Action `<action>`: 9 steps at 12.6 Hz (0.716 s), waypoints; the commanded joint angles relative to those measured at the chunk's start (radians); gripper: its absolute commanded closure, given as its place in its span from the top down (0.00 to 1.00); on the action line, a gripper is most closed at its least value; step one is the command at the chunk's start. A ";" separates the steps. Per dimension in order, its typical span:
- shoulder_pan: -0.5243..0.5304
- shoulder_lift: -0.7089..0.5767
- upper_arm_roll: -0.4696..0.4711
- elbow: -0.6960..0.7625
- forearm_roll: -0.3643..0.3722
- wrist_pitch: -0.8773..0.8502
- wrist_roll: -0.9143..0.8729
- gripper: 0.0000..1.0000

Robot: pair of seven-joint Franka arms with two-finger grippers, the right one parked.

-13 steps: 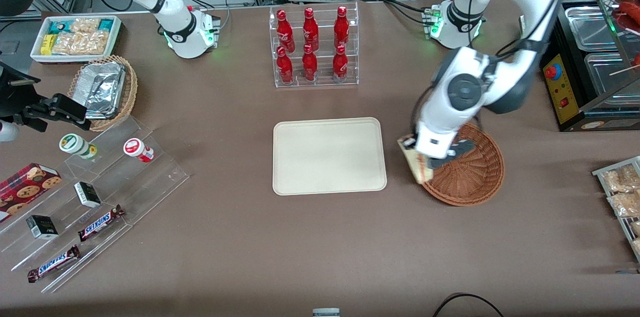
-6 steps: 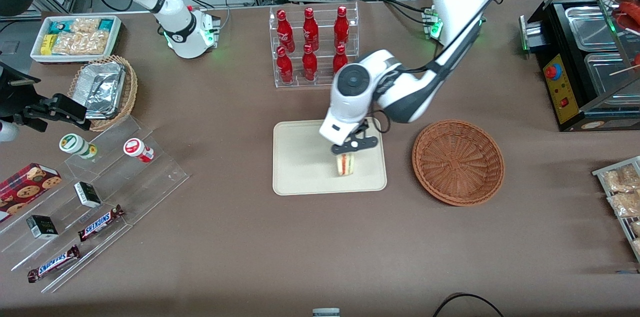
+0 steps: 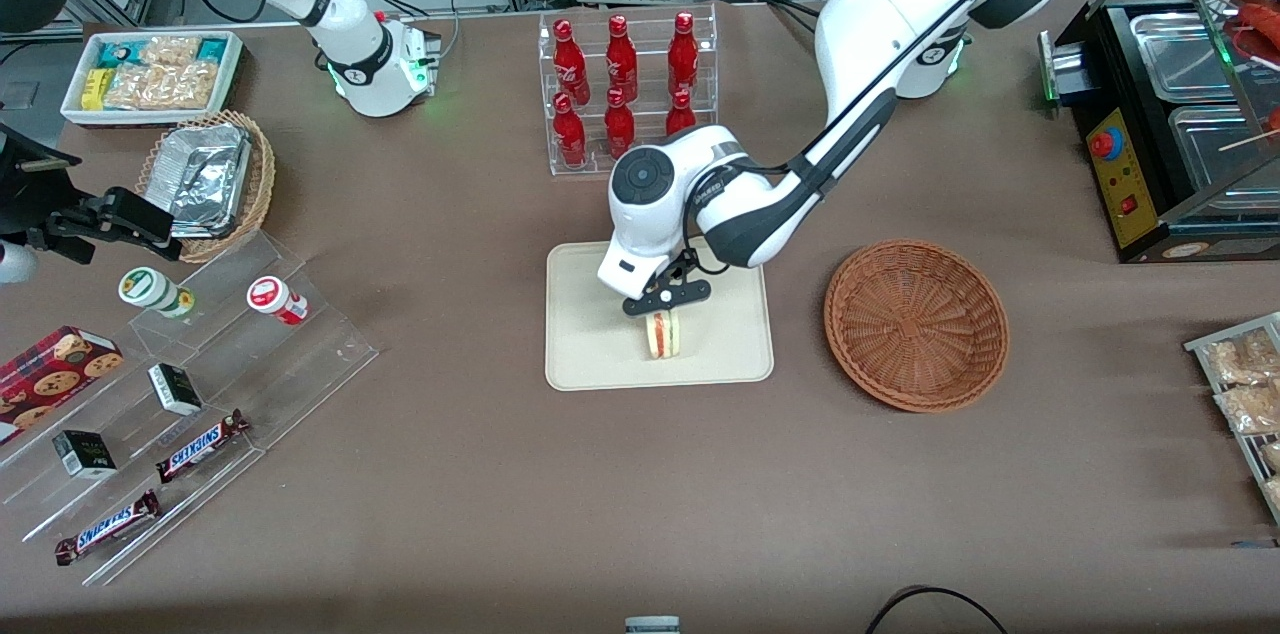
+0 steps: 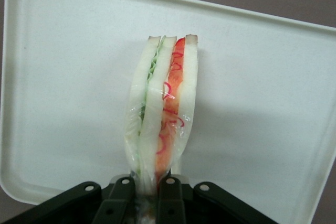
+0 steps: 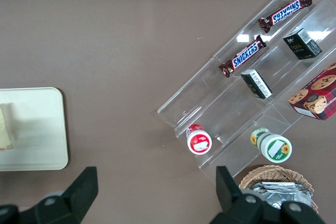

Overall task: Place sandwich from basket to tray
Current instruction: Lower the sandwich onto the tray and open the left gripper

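The sandwich (image 3: pixel 662 334) stands on edge over the tray (image 3: pixel 590 354), its wrapped end pinched by the gripper (image 3: pixel 664 302) fingers (image 4: pixel 170 195); whether it rests there is unclear. Release remains. The basket (image 3: pixel 917 324) beside the tray sits empty

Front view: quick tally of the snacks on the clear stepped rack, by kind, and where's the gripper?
Snickers bars: 2
Small black boxes: 2
Round cups: 2
Cookie box: 1
Total: 7
The gripper is over the tray, shut on the sandwich.
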 commanded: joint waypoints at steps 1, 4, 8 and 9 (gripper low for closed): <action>-0.022 0.035 0.004 0.051 0.013 -0.031 -0.027 0.20; -0.019 0.036 0.003 0.051 0.010 -0.029 -0.030 1.00; 0.003 -0.042 0.003 0.120 -0.091 -0.130 -0.011 1.00; 0.030 -0.072 -0.003 0.126 -0.091 -0.164 -0.010 1.00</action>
